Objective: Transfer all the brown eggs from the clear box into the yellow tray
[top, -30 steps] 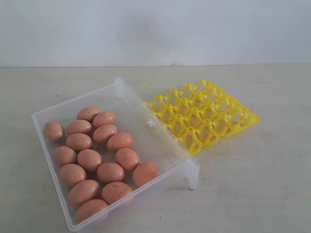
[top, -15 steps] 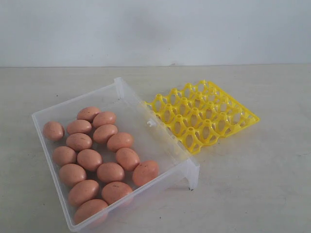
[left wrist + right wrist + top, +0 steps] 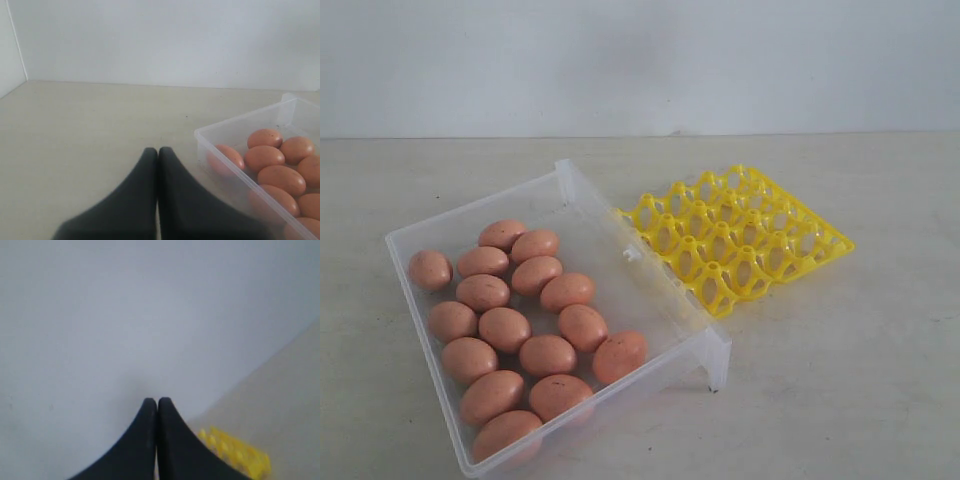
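All brown eggs [image 3: 547, 355] lie in the clear box [image 3: 605, 255]; the yellow tray [image 3: 740, 240] to its right holds none. The left gripper [image 3: 158, 150] and right gripper [image 3: 158, 400] are closed, empty.

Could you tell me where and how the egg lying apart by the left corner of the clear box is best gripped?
Grip that egg around its rounded middle, coming straight down from above: the walls of the clear box bar a sideways approach. It lies on its side, with bare floor behind it and a slim gap in front, so the jaws probably fit there.
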Tool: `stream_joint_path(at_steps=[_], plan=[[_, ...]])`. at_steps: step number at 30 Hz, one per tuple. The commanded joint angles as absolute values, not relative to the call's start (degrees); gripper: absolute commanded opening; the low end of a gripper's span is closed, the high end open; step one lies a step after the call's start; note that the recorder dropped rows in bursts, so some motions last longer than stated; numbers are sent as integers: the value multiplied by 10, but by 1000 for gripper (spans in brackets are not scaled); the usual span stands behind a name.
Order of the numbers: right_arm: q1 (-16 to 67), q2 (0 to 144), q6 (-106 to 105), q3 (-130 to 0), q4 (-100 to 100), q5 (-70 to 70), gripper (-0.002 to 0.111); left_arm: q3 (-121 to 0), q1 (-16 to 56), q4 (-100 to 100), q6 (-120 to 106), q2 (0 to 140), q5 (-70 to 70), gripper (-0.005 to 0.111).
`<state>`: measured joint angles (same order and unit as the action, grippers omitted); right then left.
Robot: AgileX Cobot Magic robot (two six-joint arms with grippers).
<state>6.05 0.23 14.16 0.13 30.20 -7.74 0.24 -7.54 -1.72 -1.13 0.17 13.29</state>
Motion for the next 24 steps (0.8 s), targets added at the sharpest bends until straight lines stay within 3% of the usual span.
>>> stream_joint_path(at_steps=[1, 3, 5, 8, 11, 15, 17, 21, 24], plan=[[58, 31, 141, -13, 354, -459, 0, 0, -74, -20, -12, 0, 133, -4], [58, 87, 141, -78, 404, -489, 0, 0, -74, -20, -12, 0, 133, -4], [58, 172, 141, -178, 378, -413, 0, 0, -74, -20, -12, 0, 133, -4], [58, 331, 151, -346, 164, -298, 0, 0, -74, -20, -12, 0, 133, -4], [58, 508, 270, -516, -217, -240, 0, 0, -74, -20, -12, 0, 133, -4], [108, 721, 753, -714, -764, -56, 0, 0, -74, -20, -12, 0, 133, -4], [140, 781, 945, -747, -999, -64, 0, 0, -74, -20, -12, 0, 133, -4], [181, 866, 990, -766, -999, -198, 0, 0, -74, -20, -12, 0, 133, -4], [209, 918, 961, -766, -999, -159, 0, 0, -74, -20, -12, 0, 133, -4]])
